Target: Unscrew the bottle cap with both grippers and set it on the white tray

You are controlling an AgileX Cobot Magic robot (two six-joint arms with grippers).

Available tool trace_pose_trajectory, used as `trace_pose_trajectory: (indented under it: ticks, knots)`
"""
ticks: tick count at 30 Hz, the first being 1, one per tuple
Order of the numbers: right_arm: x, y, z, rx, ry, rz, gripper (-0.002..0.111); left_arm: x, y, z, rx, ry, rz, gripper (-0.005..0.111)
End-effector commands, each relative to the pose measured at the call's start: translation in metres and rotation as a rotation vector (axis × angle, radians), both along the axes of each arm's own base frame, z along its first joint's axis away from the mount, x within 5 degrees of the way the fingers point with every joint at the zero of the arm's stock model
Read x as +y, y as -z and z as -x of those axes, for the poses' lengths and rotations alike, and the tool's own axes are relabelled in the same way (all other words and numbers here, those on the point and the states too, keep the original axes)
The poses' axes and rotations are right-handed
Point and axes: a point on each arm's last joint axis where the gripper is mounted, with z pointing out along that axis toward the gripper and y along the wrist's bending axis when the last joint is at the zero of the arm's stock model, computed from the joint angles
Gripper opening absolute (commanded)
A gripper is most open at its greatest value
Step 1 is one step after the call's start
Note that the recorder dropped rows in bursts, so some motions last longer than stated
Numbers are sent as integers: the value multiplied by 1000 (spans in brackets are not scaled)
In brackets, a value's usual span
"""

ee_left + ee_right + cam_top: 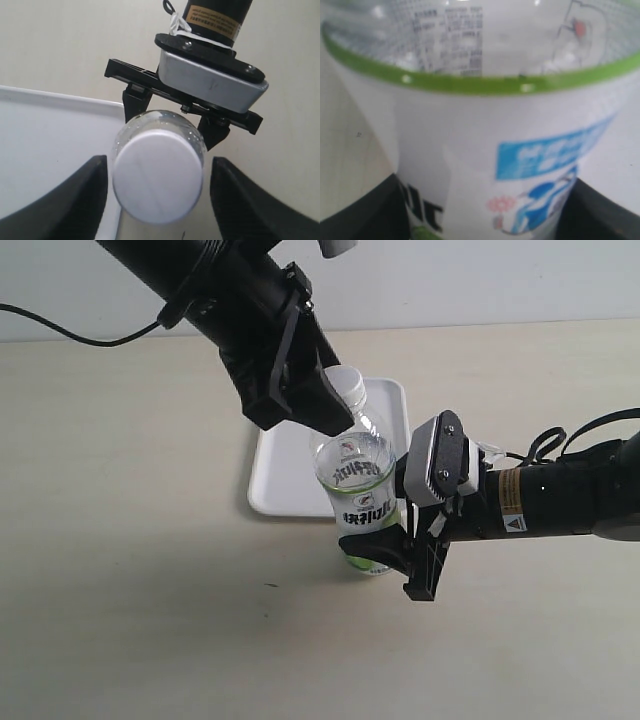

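Observation:
The clear bottle [362, 485] with the white-and-green label stands upright just in front of the white tray [285, 475]. Its white bottle cap [347, 383] is on the neck. My left gripper [322, 412] hangs over the top, open, one black finger on each side of the cap [155, 180] with a gap on both sides. My right gripper [380, 540] reaches in from the right and is shut on the lower body of the bottle [485, 135]. Its fingers [365, 215] press against the label on either side.
The tray [50, 130] lies behind and to the left of the bottle and holds nothing. A black cable [60, 330] hangs in the air from the left arm at the back left. The right arm's white-grey block [210, 82] sits close to the right of the bottle.

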Motion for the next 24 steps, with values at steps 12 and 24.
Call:
trace_pose_trajectory:
  ticks: [12,24]
  knots:
    - [1,-7,-3,-31,5,-26,0,-3,-10,1,1,-18,27,53]
    - [1,-7,-3,-30,6,-24,0,-3,-10,2,134,-160,27,0]
